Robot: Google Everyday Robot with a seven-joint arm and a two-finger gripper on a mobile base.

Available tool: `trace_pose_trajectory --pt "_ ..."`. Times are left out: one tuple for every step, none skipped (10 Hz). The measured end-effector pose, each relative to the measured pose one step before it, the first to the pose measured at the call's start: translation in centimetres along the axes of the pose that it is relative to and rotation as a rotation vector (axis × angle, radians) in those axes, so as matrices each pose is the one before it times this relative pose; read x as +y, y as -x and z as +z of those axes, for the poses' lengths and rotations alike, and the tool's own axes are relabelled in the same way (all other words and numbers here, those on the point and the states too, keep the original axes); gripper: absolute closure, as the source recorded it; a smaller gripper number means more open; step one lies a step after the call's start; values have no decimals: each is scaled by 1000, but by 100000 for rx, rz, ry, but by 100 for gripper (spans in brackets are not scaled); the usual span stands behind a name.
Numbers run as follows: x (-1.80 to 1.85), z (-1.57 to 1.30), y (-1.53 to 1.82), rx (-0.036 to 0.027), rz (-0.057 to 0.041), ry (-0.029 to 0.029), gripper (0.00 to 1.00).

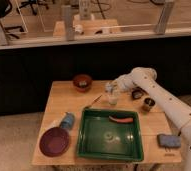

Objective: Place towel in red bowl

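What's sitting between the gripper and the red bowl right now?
In the camera view, only a bare stretch of table lies between the shut gripper, which hangs just above the white cup, and the red bowl.
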Motion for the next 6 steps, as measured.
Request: trace_pose_trajectory --pt "-45 137 -8 -840 -757 -925 100" --pt "33 -17 -55 14 -4 -14 100" --pt "-8 44 55 -50 -66 50 100" --pt "-8 24 45 -45 -42 28 100" --pt "5 -8 -14 17 14 1 100" --pt "27 -26 -45 42 51 15 100"
